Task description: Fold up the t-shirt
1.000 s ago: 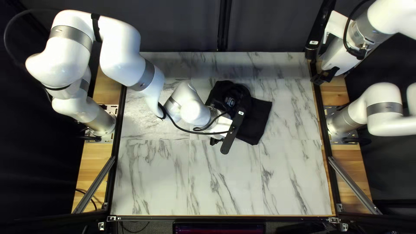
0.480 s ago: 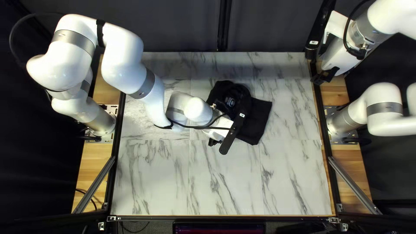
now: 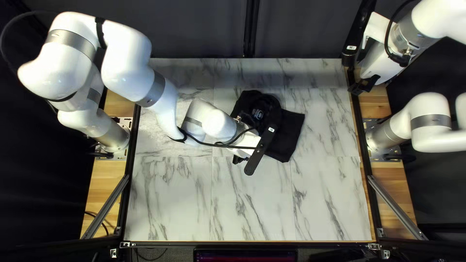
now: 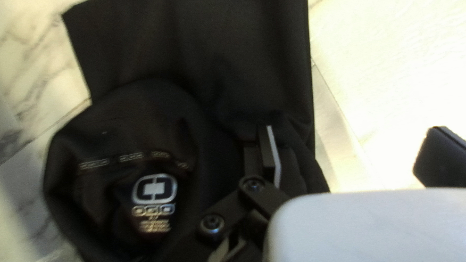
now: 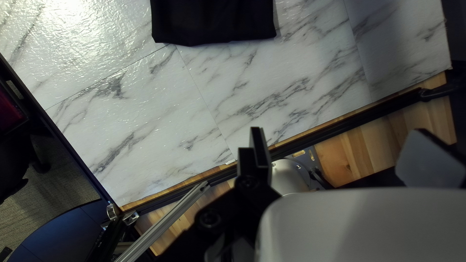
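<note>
Black shirt (image 3: 292,131) near the table's (image 3: 320,208) middle, toward 1 o'clock.
Left gripper (image 3: 239,158) is by the shirt's 7 o'clock side, fingers wide apart. Right gripper (image 3: 365,85), at the table's 2 o'clock edge, has wide-apart fingers too.

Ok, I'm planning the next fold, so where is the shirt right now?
In the top left view, the shirt lies on the far half of the table, slightly right of centre, partly beneath the left end effector.
</note>
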